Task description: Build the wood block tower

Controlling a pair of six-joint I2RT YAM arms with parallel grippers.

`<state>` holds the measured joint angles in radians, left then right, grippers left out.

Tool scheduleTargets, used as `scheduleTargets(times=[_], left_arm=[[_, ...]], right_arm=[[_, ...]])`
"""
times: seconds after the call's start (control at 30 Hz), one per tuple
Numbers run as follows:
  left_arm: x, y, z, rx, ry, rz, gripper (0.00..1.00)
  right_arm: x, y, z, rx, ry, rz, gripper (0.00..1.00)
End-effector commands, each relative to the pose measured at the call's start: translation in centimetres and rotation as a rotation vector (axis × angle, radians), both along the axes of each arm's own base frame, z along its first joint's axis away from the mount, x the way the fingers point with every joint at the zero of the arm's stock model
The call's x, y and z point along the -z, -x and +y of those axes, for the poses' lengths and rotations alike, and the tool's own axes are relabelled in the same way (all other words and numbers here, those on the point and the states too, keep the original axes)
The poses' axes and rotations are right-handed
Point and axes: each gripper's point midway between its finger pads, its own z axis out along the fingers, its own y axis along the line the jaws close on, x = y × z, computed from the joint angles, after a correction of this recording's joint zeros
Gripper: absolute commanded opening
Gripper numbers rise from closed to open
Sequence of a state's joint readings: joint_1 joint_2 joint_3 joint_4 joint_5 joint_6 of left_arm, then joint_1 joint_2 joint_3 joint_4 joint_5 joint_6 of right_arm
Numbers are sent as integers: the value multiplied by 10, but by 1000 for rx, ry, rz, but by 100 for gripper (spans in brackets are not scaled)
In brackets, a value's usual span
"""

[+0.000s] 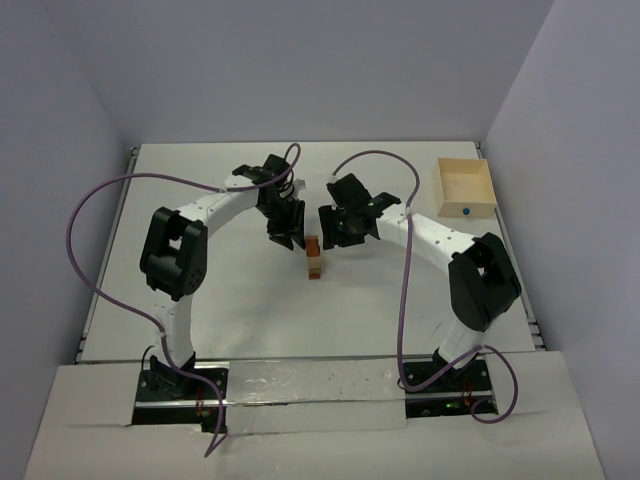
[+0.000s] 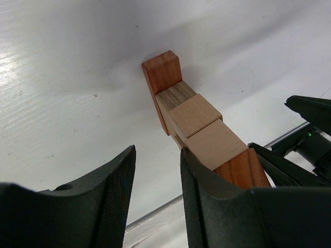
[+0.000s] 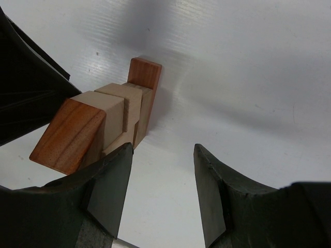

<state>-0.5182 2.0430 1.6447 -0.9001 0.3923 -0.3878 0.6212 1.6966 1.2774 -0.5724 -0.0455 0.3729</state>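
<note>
The wood block tower stands upright mid-table between my two grippers. In the left wrist view it is a stack of tan cubes with a reddish-brown bar lying flat under it and a reddish-brown wedge on top. The right wrist view shows the same tower with the wedge on top. My left gripper is open and empty, just left of the tower. My right gripper is open and empty, just right of it. Neither holds a block.
An open light-wood square box with a small blue dot on its front wall stands at the back right. White walls enclose the table. Purple cables loop over both arms.
</note>
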Motion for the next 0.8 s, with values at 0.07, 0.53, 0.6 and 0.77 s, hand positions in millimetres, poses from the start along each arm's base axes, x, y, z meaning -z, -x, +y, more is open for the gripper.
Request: scheduleTargets(times=[0.07,0.53,0.6,0.77], left_arm=[[-16,-7,-4,11,12,-49,46],[-49,14,9,22,46,-108,24],[-52,17,5,38,60,-104,24],[-54,25,-5,74,65,-104,29]], right_arm=[[-20,-12,6,8,-38,-50,59],[-29,-3,-2,7,-47,-71,59],[-30,-1,-2,6,-50,-71,59],[-35,-1,-3,4,-52,-83,59]])
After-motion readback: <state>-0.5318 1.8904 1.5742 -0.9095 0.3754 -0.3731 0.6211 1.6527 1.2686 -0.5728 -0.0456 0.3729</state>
